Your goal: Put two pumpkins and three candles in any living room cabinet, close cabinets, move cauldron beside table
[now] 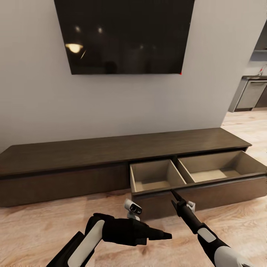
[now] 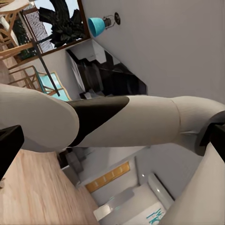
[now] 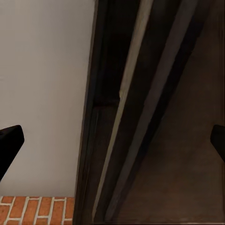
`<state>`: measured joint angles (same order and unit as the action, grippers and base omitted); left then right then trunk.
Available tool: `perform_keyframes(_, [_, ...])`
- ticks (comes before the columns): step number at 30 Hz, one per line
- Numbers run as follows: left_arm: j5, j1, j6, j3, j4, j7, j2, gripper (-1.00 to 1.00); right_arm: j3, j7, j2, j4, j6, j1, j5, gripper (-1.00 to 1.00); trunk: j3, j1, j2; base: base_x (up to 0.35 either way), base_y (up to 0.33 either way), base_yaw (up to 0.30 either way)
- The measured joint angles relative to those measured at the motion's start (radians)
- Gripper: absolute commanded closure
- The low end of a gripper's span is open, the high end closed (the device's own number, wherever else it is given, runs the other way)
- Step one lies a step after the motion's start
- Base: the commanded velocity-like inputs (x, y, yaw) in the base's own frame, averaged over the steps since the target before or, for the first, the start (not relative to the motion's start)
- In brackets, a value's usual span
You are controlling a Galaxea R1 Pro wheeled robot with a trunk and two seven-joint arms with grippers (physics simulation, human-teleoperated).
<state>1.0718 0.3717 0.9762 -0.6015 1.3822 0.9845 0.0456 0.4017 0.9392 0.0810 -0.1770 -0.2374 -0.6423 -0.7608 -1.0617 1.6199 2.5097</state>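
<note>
Your right hand reaches forward to the front edge of the open drawer, its dark tip right at the drawer's front panel; in the head view the fingers stand apart, and the right wrist view shows two black fingertips at opposite edges of the picture, so it is open. Your left hand hangs low over the floor, pointing toward the right arm, its fingers wide open with nothing between them.

Going from big to small: the pale wall fills the back of the scene, with the black television mounted on it. Below it runs the long, low, dark-brown cabinet, standing on the light wood plank floor. Its right-hand drawer is pulled out, showing two pale beige compartments split by a divider, both bare inside. The left drawer front is flush and shut.

At the far right you can see a kitchen counter with a steel appliance beyond the room.

The right wrist view looks along the dark cabinet wood, with a strip of red brick near it. The left wrist view shows your own white and black arm crossing in front.
</note>
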Motion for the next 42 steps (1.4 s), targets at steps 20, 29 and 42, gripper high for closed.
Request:
perform_keyframes(20, [0.0,0.0,0.0,0.0,0.0,0.0,0.001,-1.0,0.0,-0.001,0.0,0.0,0.0,0.0,0.0,-1.0,0.0,0.0,0.0,-0.197,0.0,0.0])
perform_keyframes(29, [-0.001,0.0,0.0,0.001,0.0,-0.001,0.002,-1.0,0.0,-0.001,0.001,0.0,0.0,0.0,-0.001,-1.0,0.0,0.0,0.0,-0.009,0.0,0.0])
perform_keyframes(42, [-0.004,0.0,0.001,0.04,-0.003,-0.005,0.004,-1.0,0.0,-0.017,0.012,0.062,0.004,0.019,0.0,-1.0,0.046,-0.006,-0.003,0.0,0.0,0.0])
